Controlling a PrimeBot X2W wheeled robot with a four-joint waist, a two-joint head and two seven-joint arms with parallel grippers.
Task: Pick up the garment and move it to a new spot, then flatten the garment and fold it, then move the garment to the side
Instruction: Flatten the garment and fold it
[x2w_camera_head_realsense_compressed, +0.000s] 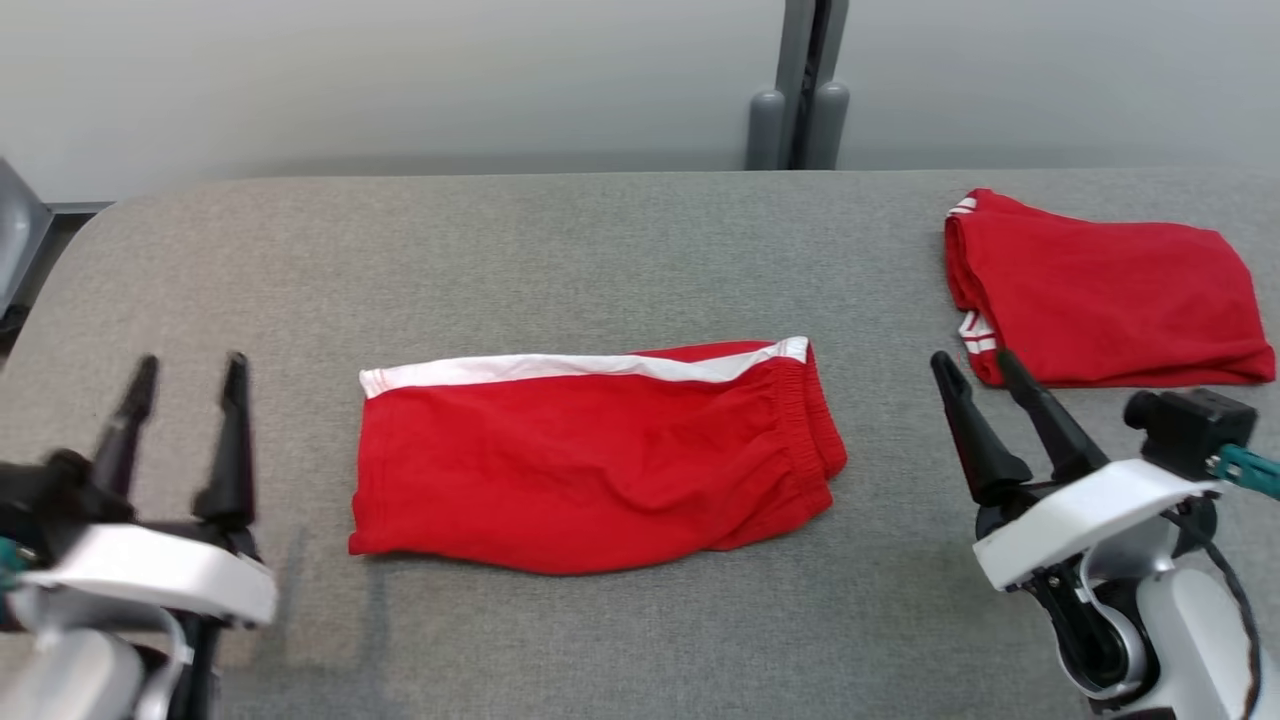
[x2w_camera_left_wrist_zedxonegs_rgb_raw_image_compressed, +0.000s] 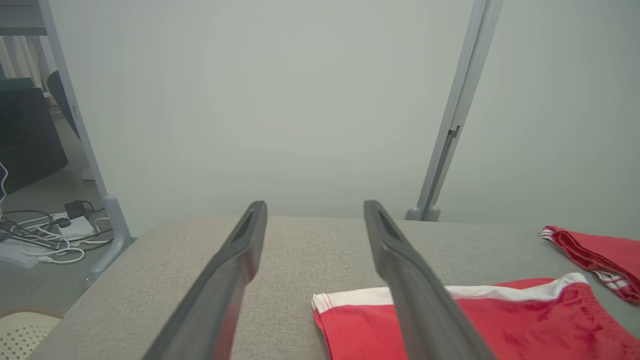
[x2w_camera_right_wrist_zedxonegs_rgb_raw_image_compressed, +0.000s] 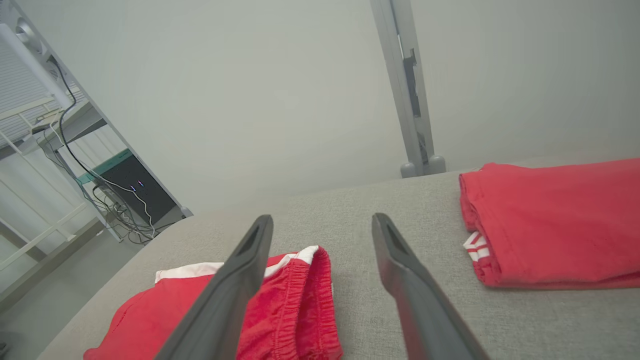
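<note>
Black fingers of the left gripper (x2w_camera_head_realsense_compressed: 192, 362) stand spread with nothing between them; those of the right gripper (x2w_camera_head_realsense_compressed: 972, 360) are likewise parted and empty; the two flank the garment (x2w_camera_head_realsense_compressed: 590, 465), touching neither end of it; these red shorts with a white stripe lie folded at the middle of the grey fabric table (x2w_camera_head_realsense_compressed: 520, 260); a second folded red garment (x2w_camera_head_realsense_compressed: 1100, 300) lies at the far right, just beyond the right gripper.
</note>
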